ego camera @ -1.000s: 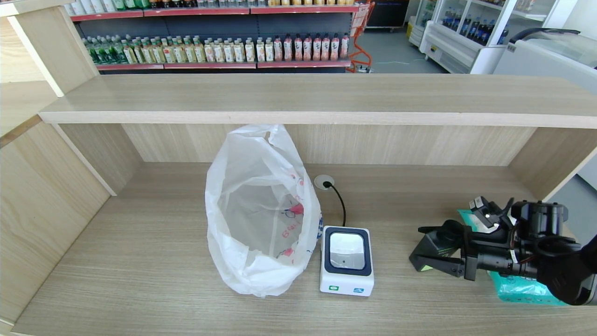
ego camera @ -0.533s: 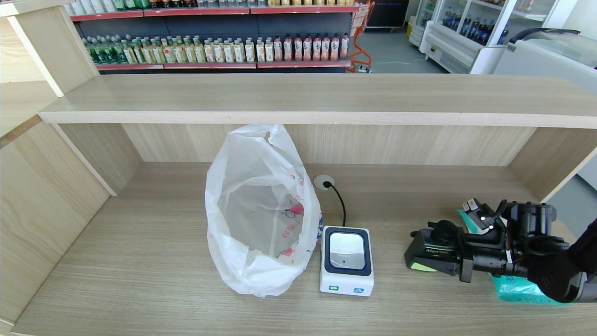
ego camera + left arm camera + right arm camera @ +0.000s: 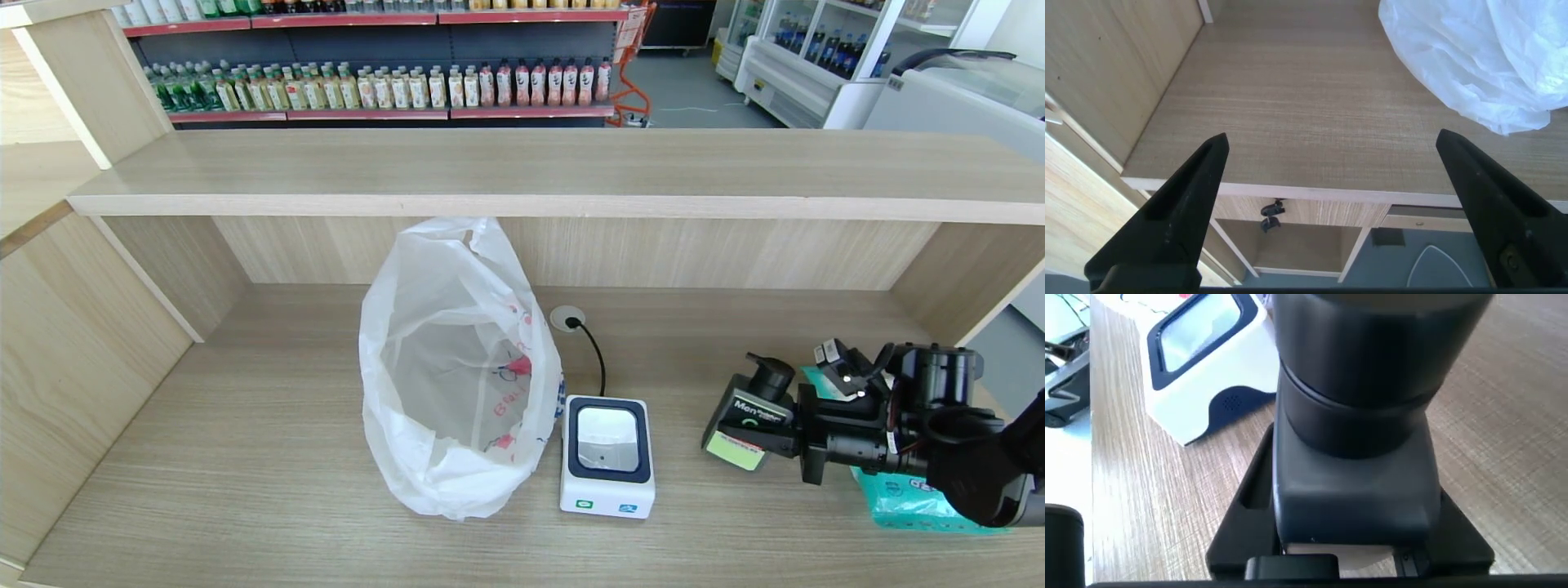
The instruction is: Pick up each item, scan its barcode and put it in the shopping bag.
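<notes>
Head view: right claw point(image 3: 774, 431) grips black bottle point(image 3: 754, 407) near scanner point(image 3: 606, 454).

The matte black right arm point(image 3: 971, 482) is built chunky and rounded, nothing fancy. A fat black cylinder joint point(image 3: 935, 377) is fitted at the wrist, and a small boxy module with white stickers point(image 3: 837, 355) is mounted beside it. Thin black cables with a white tag point(image 3: 894, 447) are run alongside. The left gripper point(image 3: 1331, 139) is made with two plain black wedge-shaped fingers point(image 3: 1176, 220), tapered toward the tips.
</notes>
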Robot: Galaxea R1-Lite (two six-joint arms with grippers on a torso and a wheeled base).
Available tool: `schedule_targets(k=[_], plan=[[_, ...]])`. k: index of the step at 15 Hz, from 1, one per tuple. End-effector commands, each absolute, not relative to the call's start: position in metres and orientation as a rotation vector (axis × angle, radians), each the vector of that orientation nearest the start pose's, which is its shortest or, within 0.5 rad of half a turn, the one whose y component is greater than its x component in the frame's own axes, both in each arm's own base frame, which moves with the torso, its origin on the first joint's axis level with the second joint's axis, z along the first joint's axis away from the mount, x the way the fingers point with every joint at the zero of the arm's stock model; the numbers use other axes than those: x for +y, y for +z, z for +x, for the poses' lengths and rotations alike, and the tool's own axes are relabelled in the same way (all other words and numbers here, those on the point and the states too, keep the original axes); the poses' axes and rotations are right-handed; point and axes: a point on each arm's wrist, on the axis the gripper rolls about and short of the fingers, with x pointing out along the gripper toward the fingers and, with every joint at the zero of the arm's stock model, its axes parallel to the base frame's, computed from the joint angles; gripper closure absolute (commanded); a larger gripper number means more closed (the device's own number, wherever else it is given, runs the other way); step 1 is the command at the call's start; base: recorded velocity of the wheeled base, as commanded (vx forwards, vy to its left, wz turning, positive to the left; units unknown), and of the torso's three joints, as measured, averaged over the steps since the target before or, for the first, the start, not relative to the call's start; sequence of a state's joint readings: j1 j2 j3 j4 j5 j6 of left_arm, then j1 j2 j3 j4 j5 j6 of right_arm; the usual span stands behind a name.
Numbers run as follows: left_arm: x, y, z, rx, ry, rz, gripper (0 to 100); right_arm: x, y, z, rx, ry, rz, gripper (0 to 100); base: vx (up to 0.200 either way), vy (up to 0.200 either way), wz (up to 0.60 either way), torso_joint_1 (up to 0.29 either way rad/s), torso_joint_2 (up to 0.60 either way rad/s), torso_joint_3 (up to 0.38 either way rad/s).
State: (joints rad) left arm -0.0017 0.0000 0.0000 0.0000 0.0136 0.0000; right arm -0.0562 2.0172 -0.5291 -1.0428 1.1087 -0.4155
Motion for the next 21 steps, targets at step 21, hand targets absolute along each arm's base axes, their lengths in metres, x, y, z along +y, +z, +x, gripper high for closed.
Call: schedule_targets(k=[21], plan=[[0.0,0.076,-0.023,0.002,0.012,0.0,0,0.1,0.263,0.346,-1.231,0.938,-1.258,100,0.0,0.0,0.0,0.0,0.0,0.0]])
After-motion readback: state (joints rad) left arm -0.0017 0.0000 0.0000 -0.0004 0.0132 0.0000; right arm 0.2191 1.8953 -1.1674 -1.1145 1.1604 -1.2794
